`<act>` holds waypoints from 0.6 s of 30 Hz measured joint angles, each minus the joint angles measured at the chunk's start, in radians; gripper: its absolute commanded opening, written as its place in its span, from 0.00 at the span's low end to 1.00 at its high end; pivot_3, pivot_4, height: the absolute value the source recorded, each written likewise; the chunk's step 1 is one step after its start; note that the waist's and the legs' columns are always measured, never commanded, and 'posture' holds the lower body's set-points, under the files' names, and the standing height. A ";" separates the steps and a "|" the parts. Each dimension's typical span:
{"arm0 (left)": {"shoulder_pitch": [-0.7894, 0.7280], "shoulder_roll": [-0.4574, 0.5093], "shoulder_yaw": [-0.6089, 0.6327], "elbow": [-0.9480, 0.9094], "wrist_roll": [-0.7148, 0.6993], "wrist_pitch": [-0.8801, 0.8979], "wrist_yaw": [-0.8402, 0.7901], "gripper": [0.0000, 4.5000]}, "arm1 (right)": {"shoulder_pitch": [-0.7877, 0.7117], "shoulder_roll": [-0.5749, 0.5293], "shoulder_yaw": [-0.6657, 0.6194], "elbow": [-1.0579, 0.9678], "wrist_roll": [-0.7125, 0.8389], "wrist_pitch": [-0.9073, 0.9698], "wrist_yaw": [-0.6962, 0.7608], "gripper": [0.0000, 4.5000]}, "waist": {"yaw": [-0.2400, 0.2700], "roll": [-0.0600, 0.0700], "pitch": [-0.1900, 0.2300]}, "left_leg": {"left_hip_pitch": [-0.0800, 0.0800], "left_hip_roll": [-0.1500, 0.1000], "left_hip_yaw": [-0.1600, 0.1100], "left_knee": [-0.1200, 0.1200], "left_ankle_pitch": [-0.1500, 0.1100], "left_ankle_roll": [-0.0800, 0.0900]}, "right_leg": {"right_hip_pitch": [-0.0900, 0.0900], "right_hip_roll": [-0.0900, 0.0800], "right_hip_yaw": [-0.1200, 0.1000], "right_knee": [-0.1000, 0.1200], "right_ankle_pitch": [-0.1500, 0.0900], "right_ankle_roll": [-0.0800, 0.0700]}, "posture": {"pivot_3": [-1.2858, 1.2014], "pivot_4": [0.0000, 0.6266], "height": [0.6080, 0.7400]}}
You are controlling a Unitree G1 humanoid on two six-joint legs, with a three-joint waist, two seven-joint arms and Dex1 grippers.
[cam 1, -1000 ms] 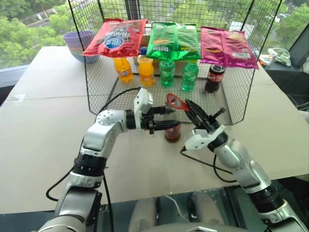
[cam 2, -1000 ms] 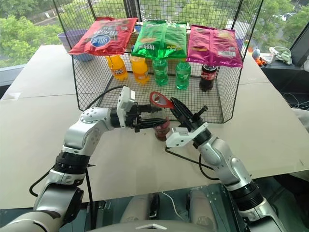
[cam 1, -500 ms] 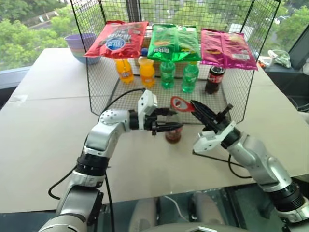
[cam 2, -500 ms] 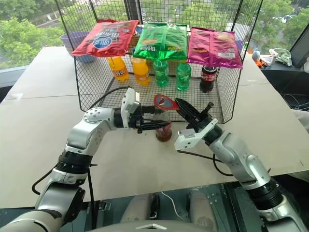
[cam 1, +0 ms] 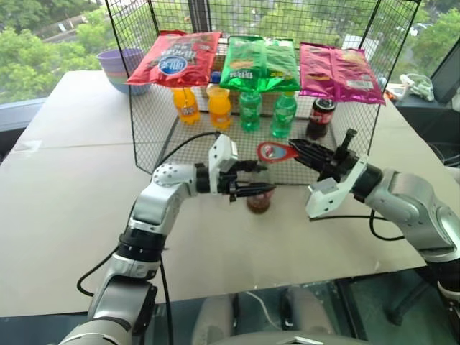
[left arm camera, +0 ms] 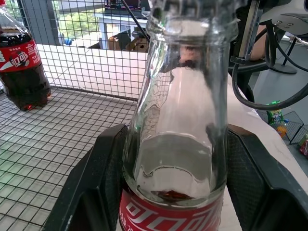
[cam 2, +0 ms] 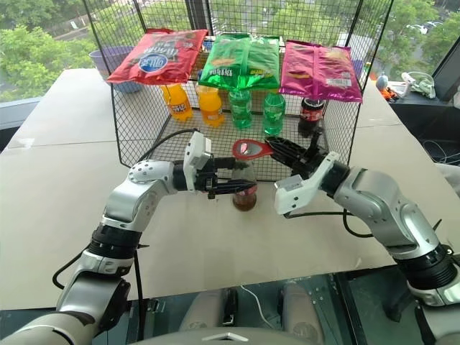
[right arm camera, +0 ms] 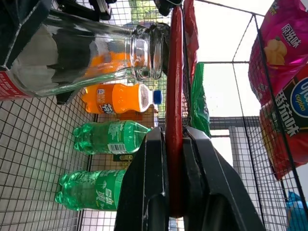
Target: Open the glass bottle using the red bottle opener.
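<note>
Glass bottle [cam 1: 258,195] on beige table [cam 1: 65,187], window bkgd.

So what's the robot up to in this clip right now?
It is working on opening a glass bottle that stands on the table in front of a wire snack rack. The left hand clamps the bottle around its upper body, holding it upright. The right hand grips the red bottle opener by its handle, with the ring head at the bottle's top.
</note>
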 measured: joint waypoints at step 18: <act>0.000 0.010 0.005 0.001 -0.004 -0.004 -0.008 0.51 | -0.002 0.103 0.002 -0.018 -0.016 0.087 0.061 0.00 | -0.003 0.000 0.001 | -0.001 0.000 0.000 -0.001 0.000 0.000 | -0.002 0.000 0.000 0.000 0.000 0.000 | 0.52 0.24 1.00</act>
